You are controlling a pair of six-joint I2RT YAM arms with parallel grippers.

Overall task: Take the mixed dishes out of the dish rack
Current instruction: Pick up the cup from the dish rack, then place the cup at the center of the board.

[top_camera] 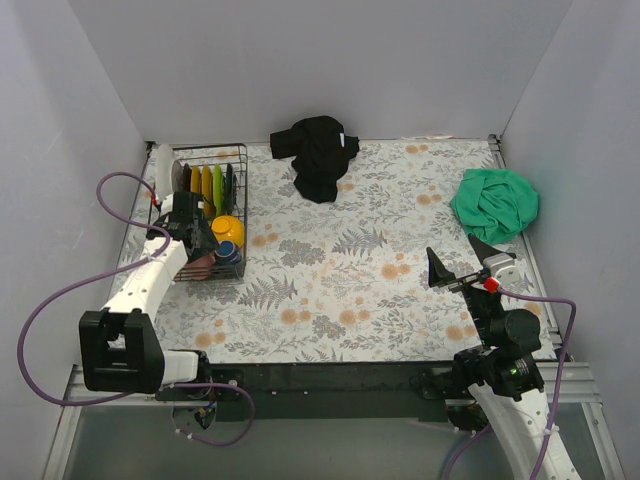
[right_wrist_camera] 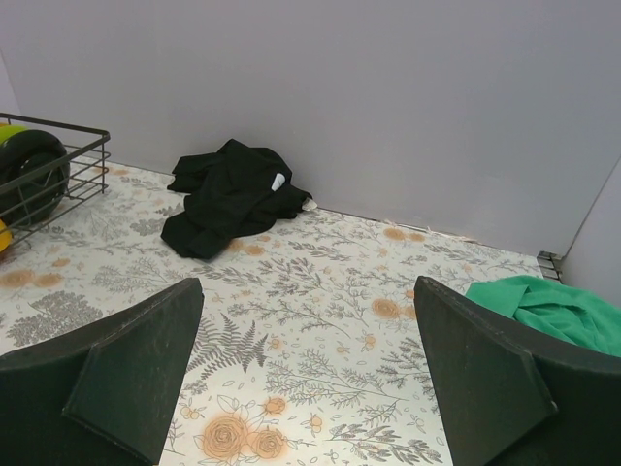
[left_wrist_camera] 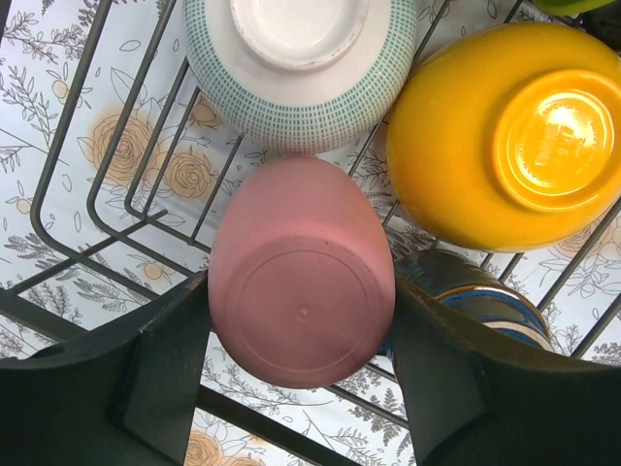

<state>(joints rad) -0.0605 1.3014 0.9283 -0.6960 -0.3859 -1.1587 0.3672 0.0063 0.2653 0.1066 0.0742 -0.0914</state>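
The dish rack (top_camera: 210,148) stands at the table's far left with upright plates (top_camera: 210,185), an orange bowl (top_camera: 228,229) and a dark blue mug (top_camera: 228,250) in it. My left gripper (top_camera: 205,250) reaches down into its near end. In the left wrist view an upturned pink-red cup (left_wrist_camera: 301,282) sits between the fingers of the left gripper (left_wrist_camera: 299,320), which press on both its sides. Beyond it lie a white green-patterned bowl (left_wrist_camera: 301,68), the orange bowl (left_wrist_camera: 505,136) and the blue mug (left_wrist_camera: 475,291). My right gripper (top_camera: 455,255) hovers open and empty at the right.
A black cloth (top_camera: 318,155) lies at the back middle and a green cloth (top_camera: 495,203) at the back right. White walls close in the left, back and right sides. The rack's wire corner (right_wrist_camera: 58,165) shows far left in the right wrist view.
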